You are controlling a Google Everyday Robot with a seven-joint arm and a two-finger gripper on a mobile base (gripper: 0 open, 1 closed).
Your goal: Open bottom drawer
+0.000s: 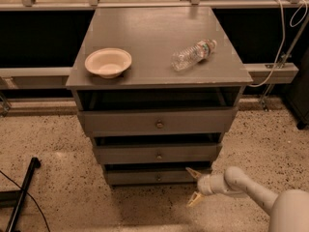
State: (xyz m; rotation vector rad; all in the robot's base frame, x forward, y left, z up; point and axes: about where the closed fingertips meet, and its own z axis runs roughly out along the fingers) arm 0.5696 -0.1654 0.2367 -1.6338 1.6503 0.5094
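Fingers (192, 172) of the gripper (194, 185) are standing wide apart and gripping nothing, hovering at five o'clock of the grey cabinet (154, 71). At its base the bottom drawer (130, 177) is sitting closed. The gripper is probably lining up toward the small knob (158, 177), at nine o'clock from it.

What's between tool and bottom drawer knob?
Nothing: camera view shows only bare bottom drawer front between knob and the tool, open at its right end.
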